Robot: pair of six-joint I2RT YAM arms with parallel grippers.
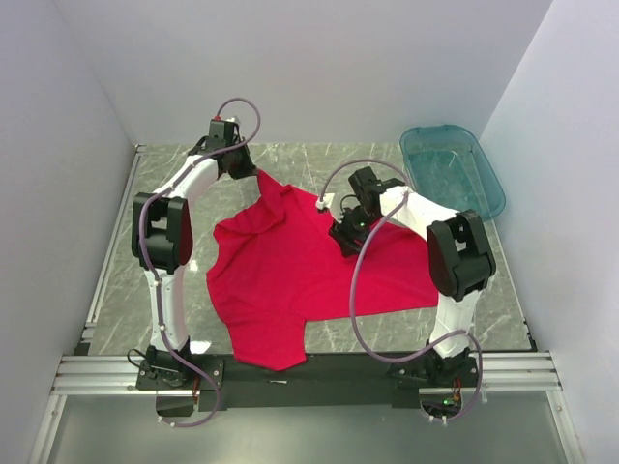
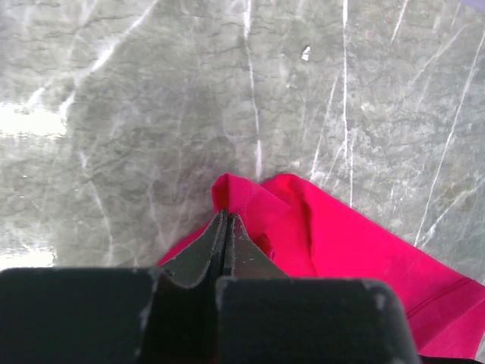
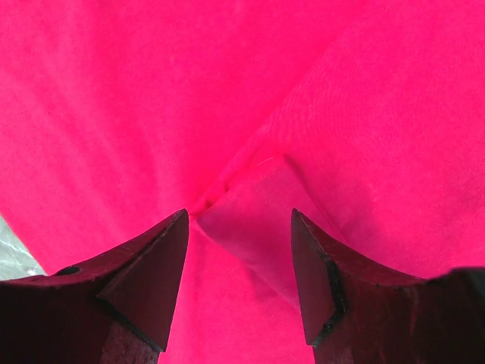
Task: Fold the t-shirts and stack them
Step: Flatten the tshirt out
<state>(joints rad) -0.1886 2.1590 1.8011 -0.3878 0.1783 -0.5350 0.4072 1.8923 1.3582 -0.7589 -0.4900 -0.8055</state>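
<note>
Overhead, grey marbled worktop, hard and faintly glossy, white veins running through it; pale walls on three sides. One red t-shirt is spread across the middle, matte soft knit, mostly flat. Its near hem hangs over the worktop's front edge, and its far end is drawn up into a narrow point. A translucent teal bin, rounded rectangle, sits at the far right corner, well apart from the cloth. Left claw is at that far point of the shirt. Right claw is over the cloth right of centre, near the shirt's upper right part. The left wrist view adds what the top view cannot: the left claw has its dark tapered jaws pressed flat together with no gap. The t-shirt bunches in a small rolled fold right at the tips, so it grips the fabric's edge, with bare veined stone beyond. In the right wrist view the right claw stands wide apart, holding nothing, with two dark wedge-shaped fingers framing a raised crease. There the t-shirt doubles into a small flap, with a thin line of stitching just visible. A sliver of grey worktop shows at the lower left of that view.
</note>
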